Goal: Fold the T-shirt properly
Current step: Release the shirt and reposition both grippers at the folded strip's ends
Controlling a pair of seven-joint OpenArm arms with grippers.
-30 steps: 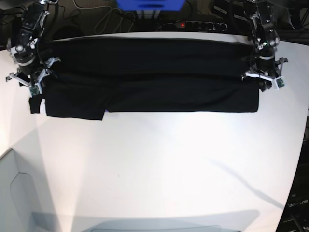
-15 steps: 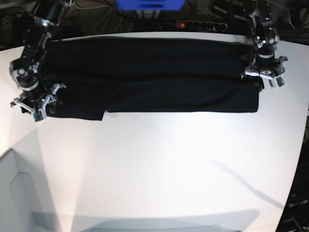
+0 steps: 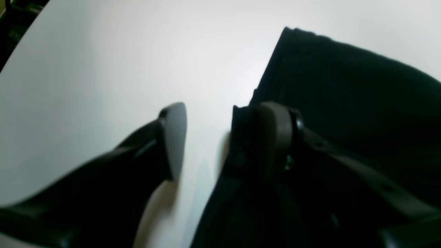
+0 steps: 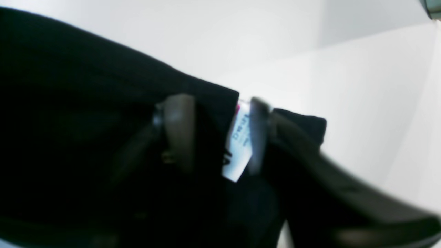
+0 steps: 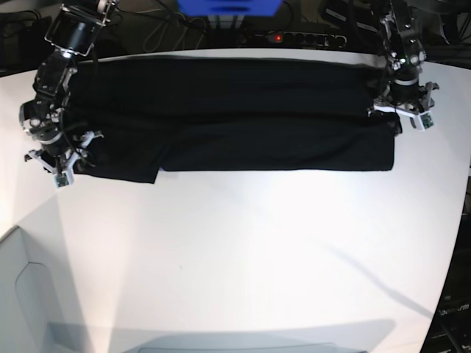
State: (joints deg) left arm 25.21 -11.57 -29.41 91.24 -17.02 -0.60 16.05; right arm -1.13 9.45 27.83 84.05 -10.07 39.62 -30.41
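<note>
T-shirt [image 5: 235,114] lies flat as a long black band across the far half of the white table [image 5: 243,250], folded lengthwise, a crease running along its middle. At one end of the T-shirt the near edge steps lower, forming a shorter flap.

Left gripper [image 5: 402,116] sits at the T-shirt's end on the base view's right. In its wrist view the jaws stand well apart — one finger [image 3: 174,137] over bare table just beside the cloth edge, the other [image 3: 275,137] resting on the black fabric. Nothing is pinched between them.

Right gripper [image 5: 62,163] sits at the opposite end of the T-shirt, by the lower flap. Its wrist view is blurred; the fingers [image 4: 179,127] are partly closed, with a fold of black cloth and the small white tag [image 4: 239,141] between them. Whether the pads actually clamp the cloth cannot be told from the blur — the tag lies against the far finger.
</note>
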